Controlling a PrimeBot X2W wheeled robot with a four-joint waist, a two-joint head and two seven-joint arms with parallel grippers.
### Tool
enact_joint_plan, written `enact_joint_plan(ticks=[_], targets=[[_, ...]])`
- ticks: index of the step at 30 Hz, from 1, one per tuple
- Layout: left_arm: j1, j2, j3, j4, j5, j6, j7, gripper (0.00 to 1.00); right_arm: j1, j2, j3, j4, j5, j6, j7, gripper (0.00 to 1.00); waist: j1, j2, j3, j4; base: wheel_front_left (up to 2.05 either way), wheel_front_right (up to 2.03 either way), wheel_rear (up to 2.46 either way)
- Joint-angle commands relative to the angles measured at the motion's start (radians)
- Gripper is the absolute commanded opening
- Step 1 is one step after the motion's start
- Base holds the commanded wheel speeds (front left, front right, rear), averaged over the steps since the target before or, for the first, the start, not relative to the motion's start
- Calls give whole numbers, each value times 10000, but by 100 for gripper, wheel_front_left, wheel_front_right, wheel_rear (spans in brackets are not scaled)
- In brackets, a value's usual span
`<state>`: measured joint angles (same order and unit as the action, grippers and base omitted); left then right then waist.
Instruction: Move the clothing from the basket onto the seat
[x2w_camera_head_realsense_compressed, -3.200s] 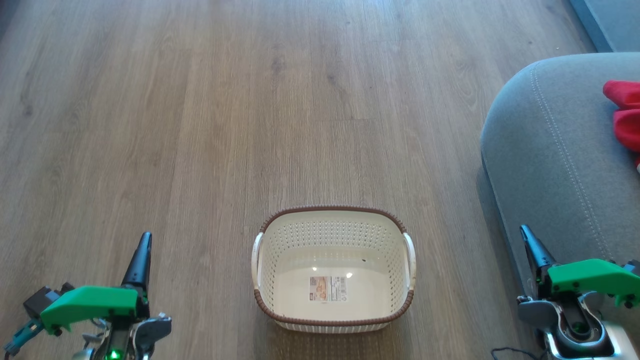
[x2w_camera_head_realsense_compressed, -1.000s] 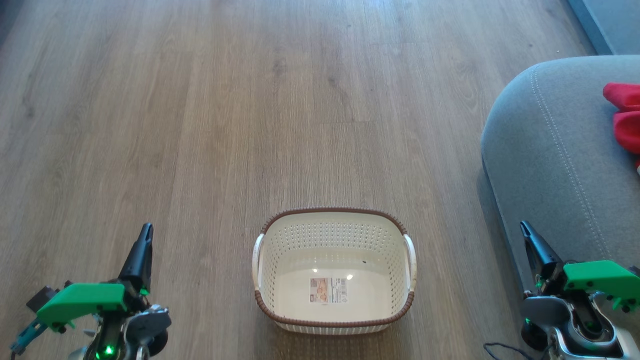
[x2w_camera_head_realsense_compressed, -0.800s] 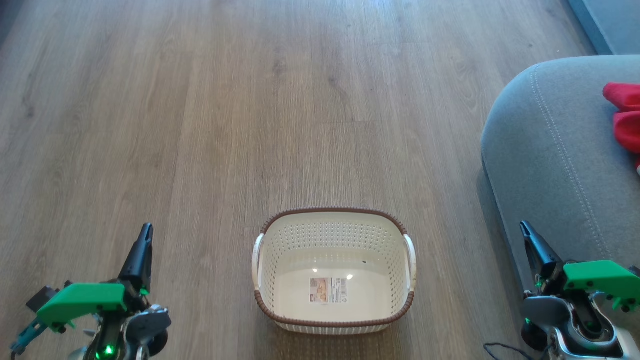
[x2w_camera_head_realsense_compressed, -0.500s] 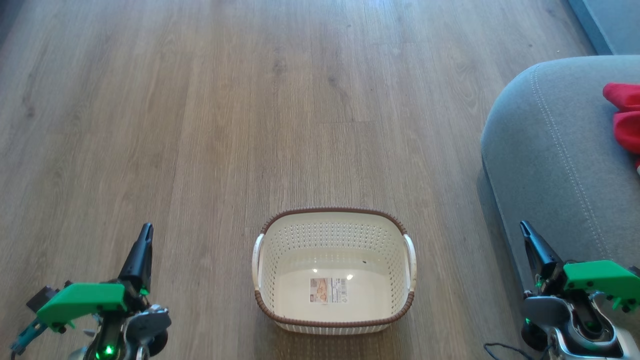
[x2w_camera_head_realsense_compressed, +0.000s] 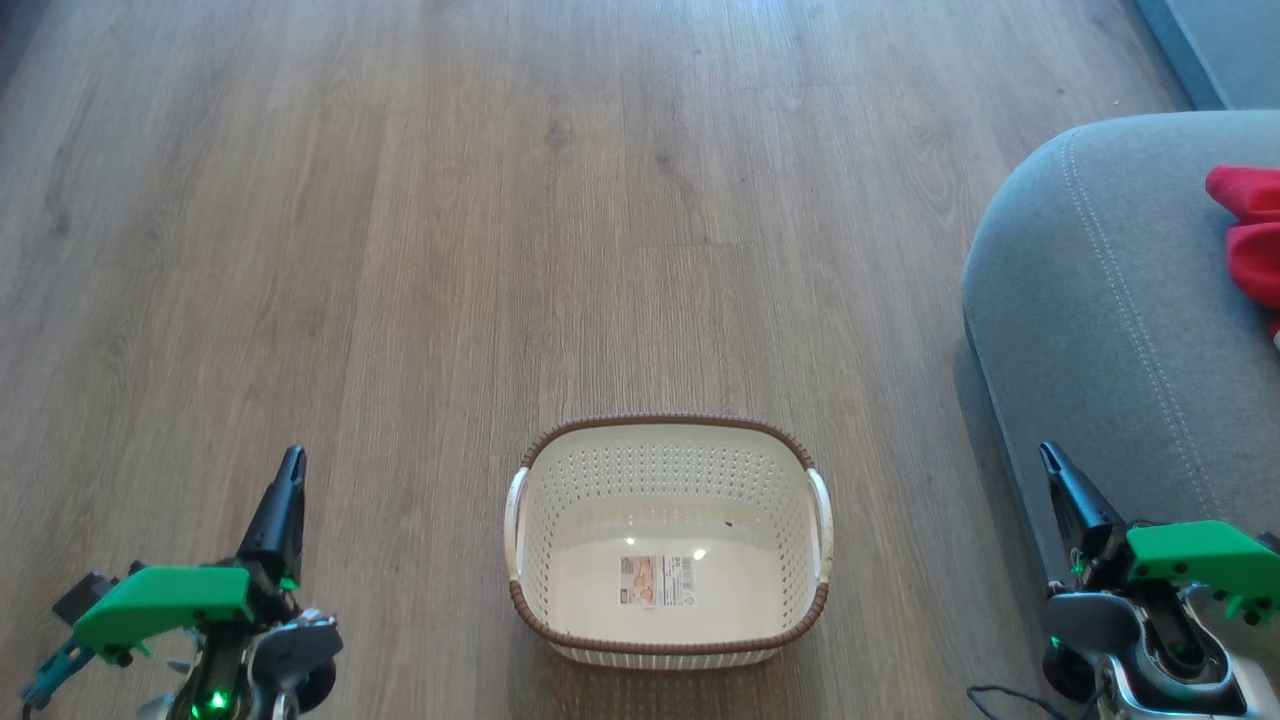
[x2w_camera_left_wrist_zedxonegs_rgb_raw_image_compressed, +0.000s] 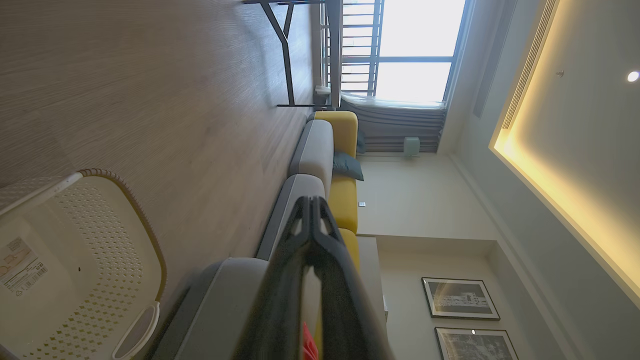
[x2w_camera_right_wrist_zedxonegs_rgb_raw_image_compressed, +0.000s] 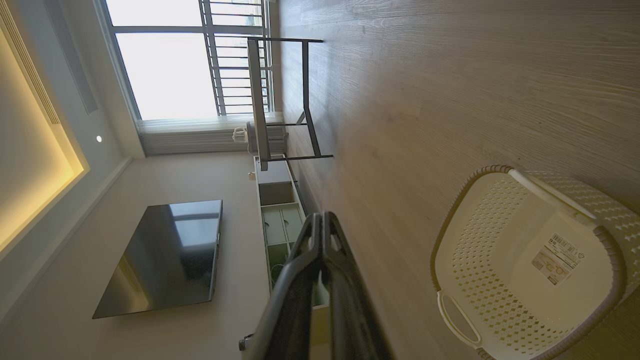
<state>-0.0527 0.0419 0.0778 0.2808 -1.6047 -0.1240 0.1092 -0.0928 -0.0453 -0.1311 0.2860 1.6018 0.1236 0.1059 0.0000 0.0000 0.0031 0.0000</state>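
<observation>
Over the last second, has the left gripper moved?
No. The left gripper keeps the same spot, left of the basket, with its fingers together.

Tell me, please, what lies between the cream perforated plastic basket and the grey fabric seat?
Just bare brown wood-plank floor separates the cream basket from the grey seat; the head view shows it.

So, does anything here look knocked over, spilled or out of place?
Nothing stands out. The basket sits upright on the wooden floor, empty apart from a label on its bottom, and the red clothing lies on the grey seat.
</observation>
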Motion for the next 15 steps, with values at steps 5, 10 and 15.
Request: enact_joint_plan(ticks=[5, 10, 15], targets=[[-554, 83, 360, -356, -40, -67, 40, 0, -152, -49, 170, -412, 66, 71, 75, 0, 0, 0, 0, 0, 0, 0, 0], [-554, 83, 360, -356, -40, -67, 40, 0, -152, -49, 170, -412, 67, 71, 75, 0, 0, 0, 0, 0, 0, 0, 0], [-554, 83, 360, -356, -40, -67, 40, 0, -152, -49, 171, -412, 67, 71, 74, 0, 0, 0, 0, 0, 0, 0, 0]])
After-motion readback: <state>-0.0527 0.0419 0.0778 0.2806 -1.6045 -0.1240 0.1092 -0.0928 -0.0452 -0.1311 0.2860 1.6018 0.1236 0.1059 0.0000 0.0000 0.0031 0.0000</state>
